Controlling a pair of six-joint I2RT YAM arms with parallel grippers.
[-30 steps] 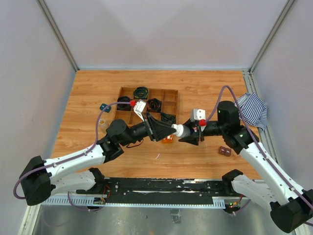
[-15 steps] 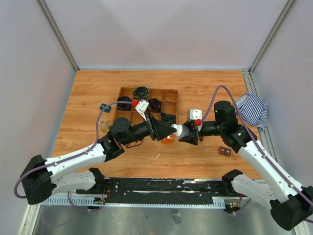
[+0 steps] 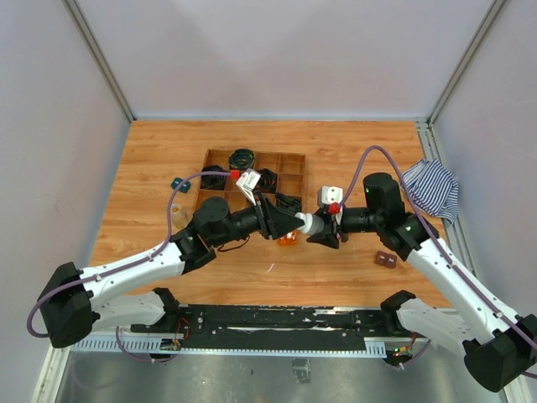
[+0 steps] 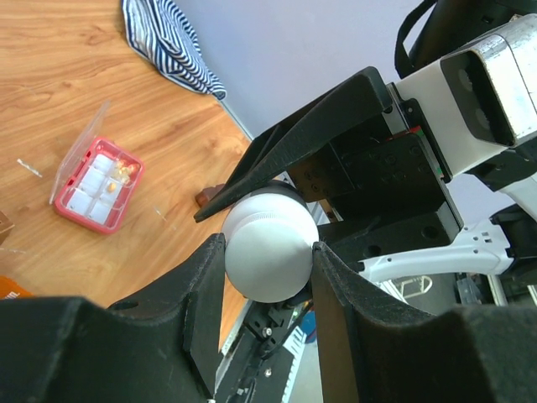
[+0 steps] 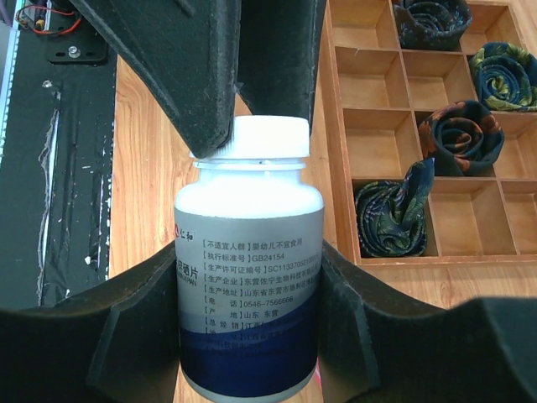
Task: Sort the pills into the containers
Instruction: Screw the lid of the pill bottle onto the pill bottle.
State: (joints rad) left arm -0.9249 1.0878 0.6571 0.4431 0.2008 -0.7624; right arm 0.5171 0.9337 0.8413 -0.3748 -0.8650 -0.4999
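- Your two arms reach in from either side and meet over the middle of the table, forearms close to level and wrists pointing at each other.
- Your right gripper is clamped on the body of the bottle, one black finger on each side of the label.
- Your left gripper is clenched on the white cap, pinching its rim from both sides.
- The bottle hangs in the air between the claws, lying on its side just above the orange block.
- It is smooth white plastic, cylindrical, with a grey-and-blue printed label; the cap is ribbed.
- The pink box lies flat on the wood, its clear lid open over white compartments.
- The wooden tray holds dark rolled coils; a striped cloth lies crumpled at the right edge.
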